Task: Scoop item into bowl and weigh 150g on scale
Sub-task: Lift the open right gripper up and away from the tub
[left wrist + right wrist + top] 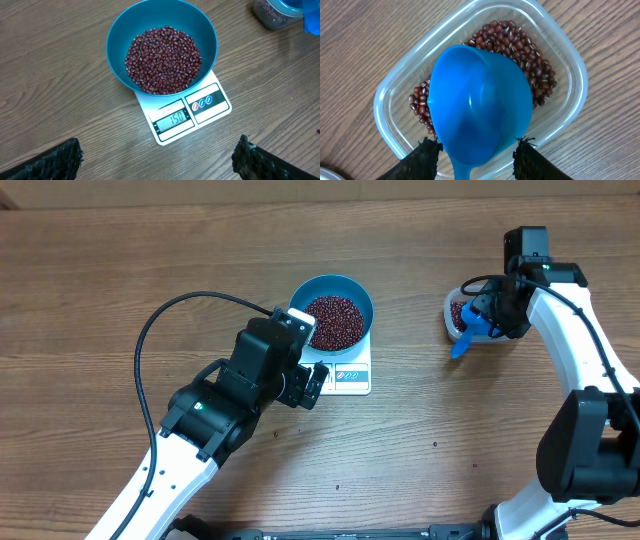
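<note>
The left claw [160, 160] hangs with its jaws wide apart and nothing between them. Just ahead of it lies the scale [210, 102], whose display [173, 119] faces the claw and reads 150. Beyond the display, the bowl [120, 35] sits on the scale's platform with a good heap of beans [162, 60] in it. The right claw [476, 150], far off to the other claw's right, is open around the blue scoop [477, 105], the handle running back between its fingers. Directly beneath the scoop is the clear tub [560, 60], with a thin layer of the same beans left around its far and side edges. No beans show on the blue face turned toward the camera, though whether that is the hollow or the back I cannot tell. Judging by the reading, the weighing looks done: the target amount is in the bowl, and what seems left is only to draw the right claw away from the scoop, which is already down in the tub. The left wrist view alone gives the digits. The overhead view shows the bowl on the scale but not the number. Only the right wrist view shows how little is left in the tub, and only the overhead view shows both claws well apart.
</note>
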